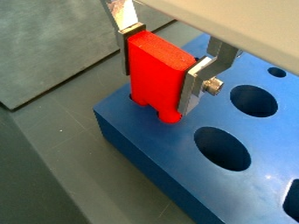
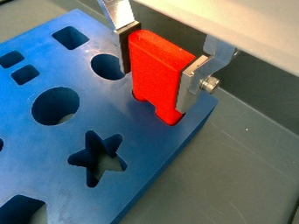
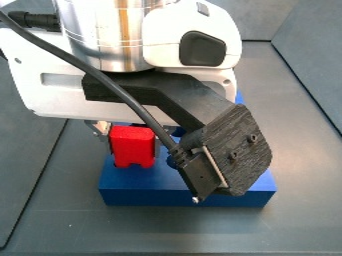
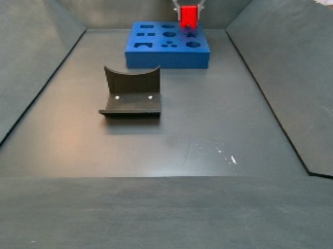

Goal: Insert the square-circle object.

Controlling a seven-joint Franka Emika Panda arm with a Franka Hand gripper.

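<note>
Grey floor, blue board (image 2: 70,122) under gripper (image 1: 163,66), whose fingers clamp the square-circle object (image 1: 156,74) over the board's corner; prongs look off any hole, could jam on the face.

Dark grey floor (image 4: 196,136) — blue board (image 4: 154,49) at back, fixture (image 4: 131,92) nearer, gripper (image 4: 189,10) above board

The setting is a robotics lab test cell. A flat dark grey floor (image 4: 182,146) is enclosed by sloped grey wall panels (image 4: 39,78). On it stand a blue board (image 4: 166,47) with shaped holes and a dark L-shaped fixture (image 4: 130,92), both test apparatus. The gripper (image 1: 162,63) of a white robot arm (image 3: 134,40) is at the board's corner, clamping the red square-circle object (image 2: 158,74).
</note>
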